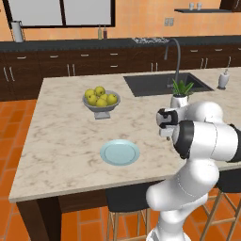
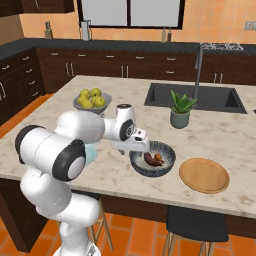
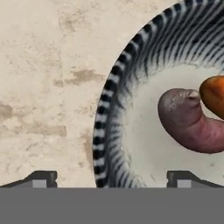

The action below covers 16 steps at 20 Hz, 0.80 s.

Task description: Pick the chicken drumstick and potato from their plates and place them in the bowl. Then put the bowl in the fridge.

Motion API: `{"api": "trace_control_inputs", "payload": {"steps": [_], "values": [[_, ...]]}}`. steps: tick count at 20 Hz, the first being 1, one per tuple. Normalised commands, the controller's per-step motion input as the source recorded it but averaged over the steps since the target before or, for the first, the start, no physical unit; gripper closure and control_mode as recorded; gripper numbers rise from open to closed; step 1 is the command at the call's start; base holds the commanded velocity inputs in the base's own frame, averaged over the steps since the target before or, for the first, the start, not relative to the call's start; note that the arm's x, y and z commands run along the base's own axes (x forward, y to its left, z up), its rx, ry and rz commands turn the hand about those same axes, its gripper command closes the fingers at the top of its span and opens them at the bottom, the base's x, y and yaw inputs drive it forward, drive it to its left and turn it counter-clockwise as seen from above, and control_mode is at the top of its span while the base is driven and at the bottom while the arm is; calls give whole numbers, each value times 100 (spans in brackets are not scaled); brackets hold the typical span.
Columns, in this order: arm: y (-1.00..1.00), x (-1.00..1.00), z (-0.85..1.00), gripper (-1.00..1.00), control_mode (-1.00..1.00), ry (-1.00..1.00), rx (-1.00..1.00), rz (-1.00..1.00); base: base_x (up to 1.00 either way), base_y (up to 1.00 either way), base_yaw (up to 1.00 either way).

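In the hand view the potato (image 3: 188, 124) lies inside the bowl (image 3: 109, 131), a curved purplish lump whose long axis runs from about 11 o'clock down toward 4 o'clock, its blunt end pointing up-left. The chicken drumstick (image 3: 214, 94) touches it at 2 o'clock, mostly cut off by the picture's edge, so its direction cannot be told there. In the right base view the two sit side by side in the bowl (image 2: 167, 162), the potato (image 2: 149, 159) at 9 o'clock of the drumstick (image 2: 158, 157).

Counted: one bowl holding one potato and one drumstick; two plates, both bare. The tan wooden plate (image 2: 204, 175) lies just beside the bowl at its 3 o'clock. The pale blue plate (image 1: 119, 152) lies near the front edge of the marble surface (image 1: 56, 136). A grey pedestal bowl (image 1: 101, 107) holds several yellow-green fruit (image 1: 100, 96). One potted plant (image 2: 180, 111) stands beside the sink (image 2: 195, 97).

The gripper (image 3: 111, 177) hangs over the bowl's rim, jaws spread wide, one fingertip (image 3: 41, 178) above the surface and the other above the bowl's inside, pinching nothing.
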Motion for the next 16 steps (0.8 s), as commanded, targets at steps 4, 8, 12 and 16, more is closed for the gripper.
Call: {"api": "trace_control_inputs", "payload": {"steps": [4,8,12,16], "values": [[0,20,-38,-100,-100,1,0,0,0,0,0],[0,16,-24,100,-100,2,0,0,0,0,0],[0,0,0,100,-100,0,0,0,0,0,0],[0,0,0,100,-100,0,0,0,0,0,0]]}}
